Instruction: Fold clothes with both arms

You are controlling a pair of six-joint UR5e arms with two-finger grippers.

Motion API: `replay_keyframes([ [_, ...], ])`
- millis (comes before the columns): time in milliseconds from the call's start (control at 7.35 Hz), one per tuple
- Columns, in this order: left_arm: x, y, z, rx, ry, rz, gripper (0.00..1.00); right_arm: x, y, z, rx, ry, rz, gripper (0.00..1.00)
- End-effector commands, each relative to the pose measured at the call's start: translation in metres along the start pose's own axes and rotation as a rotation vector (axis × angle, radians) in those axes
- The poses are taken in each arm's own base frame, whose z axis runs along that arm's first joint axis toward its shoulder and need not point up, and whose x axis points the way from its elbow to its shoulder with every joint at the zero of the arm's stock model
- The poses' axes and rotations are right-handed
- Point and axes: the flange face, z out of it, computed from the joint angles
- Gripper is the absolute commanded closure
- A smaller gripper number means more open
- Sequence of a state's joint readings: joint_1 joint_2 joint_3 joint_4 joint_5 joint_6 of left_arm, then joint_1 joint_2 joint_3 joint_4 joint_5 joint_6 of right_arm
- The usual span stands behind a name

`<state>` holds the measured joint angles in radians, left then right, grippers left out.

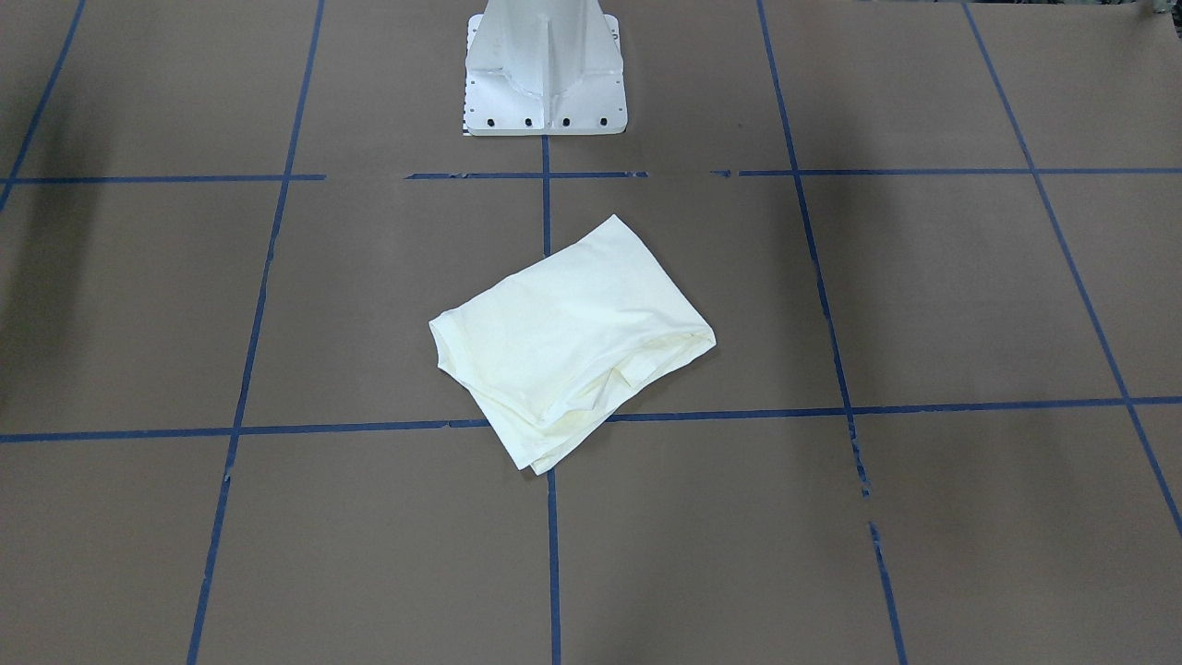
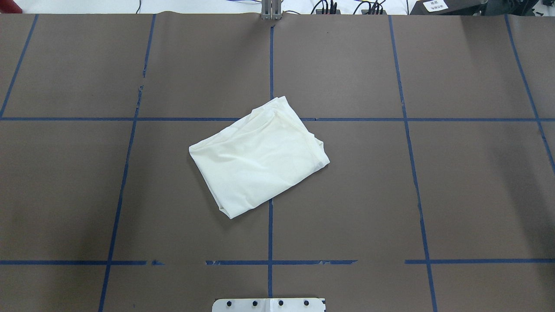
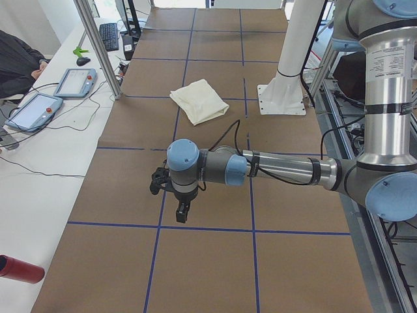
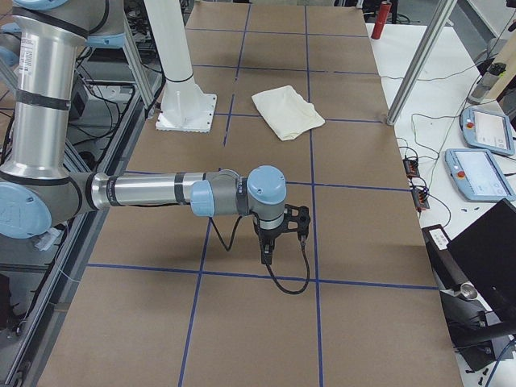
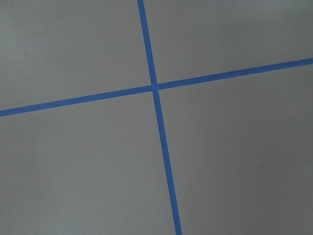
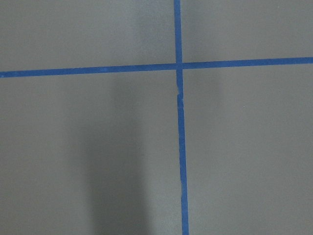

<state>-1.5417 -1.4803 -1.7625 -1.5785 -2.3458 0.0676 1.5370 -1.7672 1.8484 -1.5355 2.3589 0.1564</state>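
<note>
Left gripper point(image 3: 183, 210) and right gripper point(image 4: 267, 251) above brown counter point(image 2: 455, 195), jaws' state cannot be told, folded cream T-shirt point(image 2: 259, 157) lying mid-counter, blue tape grid point(image 2: 270, 234)

Blue tape point(image 2: 270, 238) grids the brown table point(image 2: 477, 195); a pendant point(image 3: 34, 111) lies alongside.

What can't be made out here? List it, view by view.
- Shirt: whether it has a print. It is folded, and every view shows only plain cream.
- Left gripper: open or shut. It shows only in the left side view, too small to tell.
- Right gripper: the same, in the right side view only.
- Wrist views: only table and blue tape, no fingers.
</note>
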Motion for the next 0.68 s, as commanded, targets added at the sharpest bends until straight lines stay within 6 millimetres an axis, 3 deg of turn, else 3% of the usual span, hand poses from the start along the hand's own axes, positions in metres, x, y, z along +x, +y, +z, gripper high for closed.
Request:
replay_keyframes([
  [0, -0.0001, 0.0001, 0.0005, -0.001, 0.004, -0.006, 0.0, -0.0001, 0.0, 0.0, 0.0, 0.0, 0.0, 0.0],
  [544, 0.0023, -0.0004, -0.0003, 0.002, 0.021, -0.121, 0.0, -0.0001, 0.0, 0.0, 0.0, 0.0, 0.0, 0.0],
])
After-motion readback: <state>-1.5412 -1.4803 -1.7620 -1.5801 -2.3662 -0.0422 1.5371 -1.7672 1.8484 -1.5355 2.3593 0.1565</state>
